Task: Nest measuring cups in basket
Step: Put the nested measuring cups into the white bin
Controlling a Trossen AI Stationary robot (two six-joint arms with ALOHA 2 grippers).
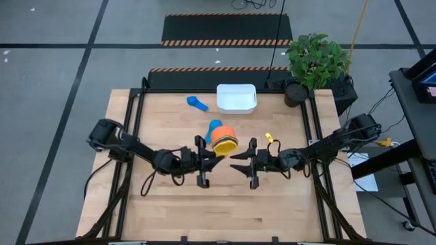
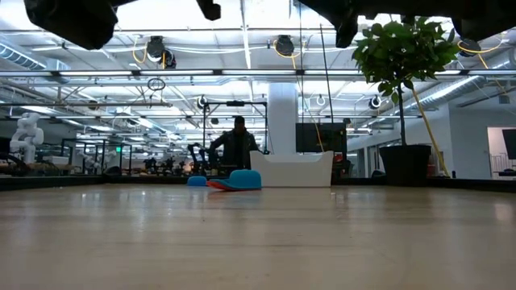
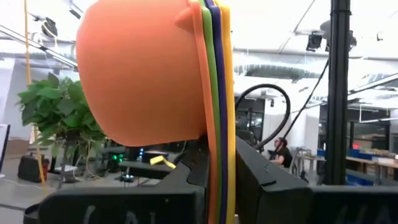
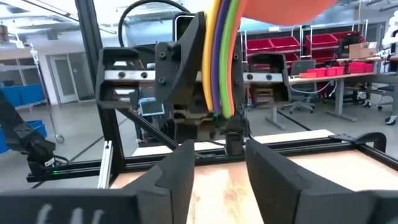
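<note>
Now the left pincer (image 1: 204,160) clamps the handles of the cup stack (image 1: 223,139) mid-surface, above it, near of the basket (image 1: 236,97); right pincer (image 1: 246,163) stands apart. Gripped so thinly, the stack could swing loose.

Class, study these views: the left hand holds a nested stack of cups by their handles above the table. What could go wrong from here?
1. The left hand pinches only the stacked handles of the nested cups; cups could slip apart.
2. The right hand, fingers apart, sits close opposite; the two hands might collide.
3. The light blue cup lies near the basket and could be bumped during delivery.
</note>
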